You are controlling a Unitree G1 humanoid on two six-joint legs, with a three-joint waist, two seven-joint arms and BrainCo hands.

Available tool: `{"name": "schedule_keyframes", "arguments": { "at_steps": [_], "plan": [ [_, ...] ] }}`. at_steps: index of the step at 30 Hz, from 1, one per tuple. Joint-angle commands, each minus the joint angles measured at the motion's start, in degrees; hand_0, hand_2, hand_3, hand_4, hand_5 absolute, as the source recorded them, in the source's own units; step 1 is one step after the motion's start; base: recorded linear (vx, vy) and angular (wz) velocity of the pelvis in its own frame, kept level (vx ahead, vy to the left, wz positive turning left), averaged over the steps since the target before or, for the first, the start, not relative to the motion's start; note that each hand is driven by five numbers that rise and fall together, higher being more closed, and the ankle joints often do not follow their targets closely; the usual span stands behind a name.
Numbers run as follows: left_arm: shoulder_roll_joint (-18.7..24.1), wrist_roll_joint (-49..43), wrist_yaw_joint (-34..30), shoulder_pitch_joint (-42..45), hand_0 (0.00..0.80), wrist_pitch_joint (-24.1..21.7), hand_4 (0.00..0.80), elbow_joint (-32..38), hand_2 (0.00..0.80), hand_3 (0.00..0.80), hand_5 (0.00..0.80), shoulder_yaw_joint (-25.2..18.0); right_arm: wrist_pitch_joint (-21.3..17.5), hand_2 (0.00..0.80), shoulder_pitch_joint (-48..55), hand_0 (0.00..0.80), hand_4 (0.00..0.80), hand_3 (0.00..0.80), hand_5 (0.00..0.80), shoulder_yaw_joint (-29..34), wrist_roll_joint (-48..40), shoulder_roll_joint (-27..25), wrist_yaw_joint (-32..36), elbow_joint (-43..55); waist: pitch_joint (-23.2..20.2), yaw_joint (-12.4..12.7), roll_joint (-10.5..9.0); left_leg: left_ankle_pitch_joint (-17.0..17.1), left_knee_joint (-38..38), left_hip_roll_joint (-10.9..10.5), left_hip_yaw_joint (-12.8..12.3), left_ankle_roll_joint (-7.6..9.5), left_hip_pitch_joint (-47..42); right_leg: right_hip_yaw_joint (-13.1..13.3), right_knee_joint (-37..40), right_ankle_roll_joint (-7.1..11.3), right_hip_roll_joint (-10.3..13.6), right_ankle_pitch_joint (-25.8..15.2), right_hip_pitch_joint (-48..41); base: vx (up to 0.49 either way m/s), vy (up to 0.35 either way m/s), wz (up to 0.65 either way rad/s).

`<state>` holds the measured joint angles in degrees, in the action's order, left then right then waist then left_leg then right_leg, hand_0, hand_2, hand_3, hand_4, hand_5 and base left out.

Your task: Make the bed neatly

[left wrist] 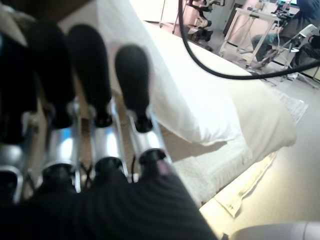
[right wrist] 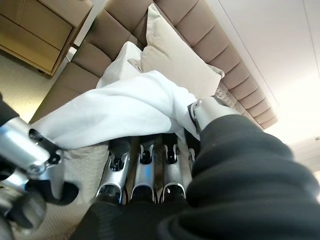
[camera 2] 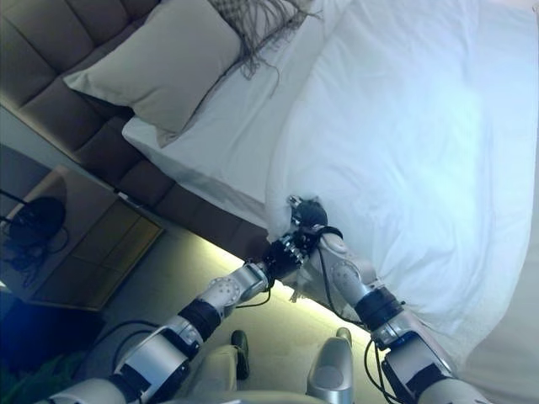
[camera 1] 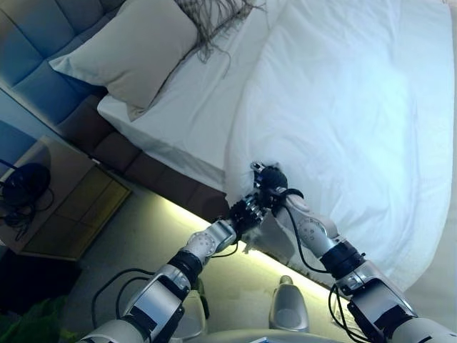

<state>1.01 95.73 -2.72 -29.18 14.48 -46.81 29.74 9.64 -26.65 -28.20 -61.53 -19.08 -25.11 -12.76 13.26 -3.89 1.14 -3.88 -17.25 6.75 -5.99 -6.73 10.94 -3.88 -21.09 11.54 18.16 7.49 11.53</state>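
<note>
**Both hands at the duvet's near corner**

Left eye view showed the two hands meeting at the bed's near side edge, where the white duvet (camera 1: pixel 343 107) came to a corner. The right hand (camera 1: pixel 270 179) had that corner bunched over its curled fingers; its own wrist view showed cloth draped across them, so it was gripping the duvet, probably to draw it towards the headboard. The left hand (camera 1: pixel 246 209) sat just below and beside it. In the left wrist view its fingers (left wrist: pixel 132 75) ran fairly straight, closing rather than relaxed, with nothing pinched between them; it seemed placed there to support or take over the corner.

Beyond the hands the duvet covered most of the mattress, folded back short of the head, leaving a strip of white sheet (camera 1: pixel 178 107) bare. A beige pillow (camera 1: pixel 132 50) lay at the padded headboard (camera 1: pixel 43 43), with a fringed throw (camera 1: pixel 214 18) beside it, cut off by the frame's top. A wooden bedside table (camera 1: pixel 71 207) stood well apart on the floor.

Whether the left fingertips touched the cloth could not be made out, and the right thumb was hidden under the fold.
</note>
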Motion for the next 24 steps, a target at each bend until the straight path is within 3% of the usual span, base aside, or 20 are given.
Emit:
{"name": "schedule_keyframes", "arguments": {
  "at_steps": [1, 11, 12, 13, 24],
  "plan": [
    [-3.61, 0.39, -2.29, -1.78, 0.8, -0.73, 0.8, -2.97, 0.8, 0.8, 0.8, 0.27, -2.34, 0.8, 0.31, 0.8, 0.8, 0.8, 0.8, -1.54, -2.19, 3.5, 5.93, 11.16, -6.76, -0.08, -0.36, 7.59, 5.1, 5.22, 1.89, -1.74, -0.56, -1.02, 7.69, 2.27, 4.43, -13.45, 0.87, 0.069, 0.01, 0.01],
    [-1.56, -4.16, -1.44, 0.81, 0.8, -2.48, 0.8, -1.5, 0.8, 0.8, 0.8, -1.15, -2.01, 0.8, 4.3, 0.8, 0.8, 0.8, 0.8, -1.58, -1.68, 2.37, 9.12, 12.06, -7.52, 0.81, -0.85, 7.52, 5.89, 5.96, 1.94, -2.01, -2.77, -2.44, 9.08, 2.44, 4.2, -12.91, -2.55, 0.02, -0.002, 0.0],
    [-1.01, -4.8, -1.42, 1.2, 0.8, -2.63, 0.8, -1.3, 0.8, 0.8, 0.8, -1.74, -1.73, 0.056, 5.12, 0.056, 0.056, 0.056, 0.056, -1.81, -2.48, 2.12, 9.63, 12.18, -7.78, 0.81, -0.88, 7.5, 6.28, 6.04, 1.88, -1.99, -3.5, -2.48, 9.28, 2.49, 4.17, -12.74, -3.2, 0.069, 0.003, -0.01],
    [-0.56, -5.41, -1.4, 1.6, 0.8, -2.86, 0.8, -0.98, 0.8, 0.8, 0.8, -2.05, -1.32, 0.0, 5.99, 0.0, 0.0, 0.0, 0.0, -1.93, -3.28, 2.13, 10.33, 12.26, -7.93, 0.77, -0.88, 7.54, 6.81, 6.06, 1.72, -1.92, -4.27, -2.49, 9.52, 2.52, 4.08, -12.64, -3.79, 0.078, 0.009, -0.02],
    [2.94, -9.56, -3.5, 4.2, 0.8, -4.85, 0.8, 0.97, 0.8, 0.8, 0.8, -4.91, 0.88, 0.0, 15.55, 0.0, 0.0, 0.0, 0.0, -0.96, -6.59, -0.52, 18.94, 13.99, -7.82, -0.04, -0.06, 8.67, 9.33, 5.51, 1.02, -1.78, -5.3, -2.59, 8.72, 2.67, 4.45, -11.97, -4.36, 0.019, 0.055, 0.0]
  ]
}}
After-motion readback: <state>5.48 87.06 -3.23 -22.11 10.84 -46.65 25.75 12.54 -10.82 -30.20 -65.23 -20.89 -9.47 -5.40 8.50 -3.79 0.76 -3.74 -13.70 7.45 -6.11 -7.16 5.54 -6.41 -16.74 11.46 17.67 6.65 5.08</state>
